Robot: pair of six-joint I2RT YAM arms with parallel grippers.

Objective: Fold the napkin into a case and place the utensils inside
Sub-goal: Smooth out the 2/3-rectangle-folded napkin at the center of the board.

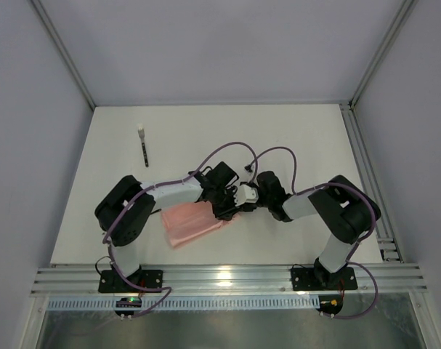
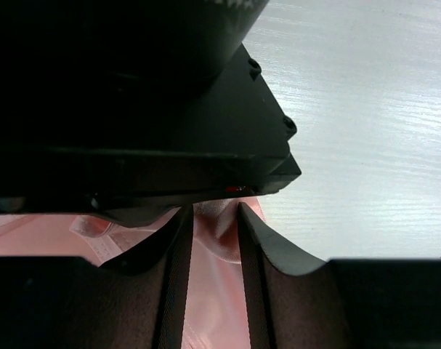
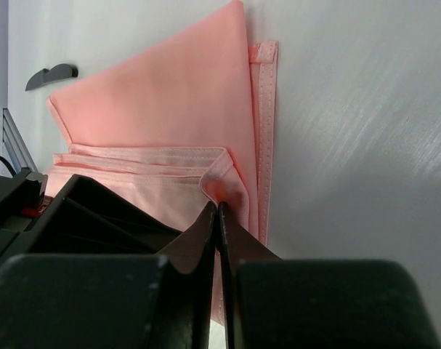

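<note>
Pinching napkin (image 3: pixel 169 109) fold: right fingers (image 3: pixel 195 243)

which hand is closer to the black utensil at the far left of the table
Left, narrowly. The left hand and right hand meet at the napkin, the left on the utensil's side.

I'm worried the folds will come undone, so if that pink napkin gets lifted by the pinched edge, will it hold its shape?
Probably not: the napkin puckers where the right gripper pinches it, so it looks floppy. Its layers lie loose, hems offset, so they'd likely slide apart. Thin cloth; likely very light.
</note>
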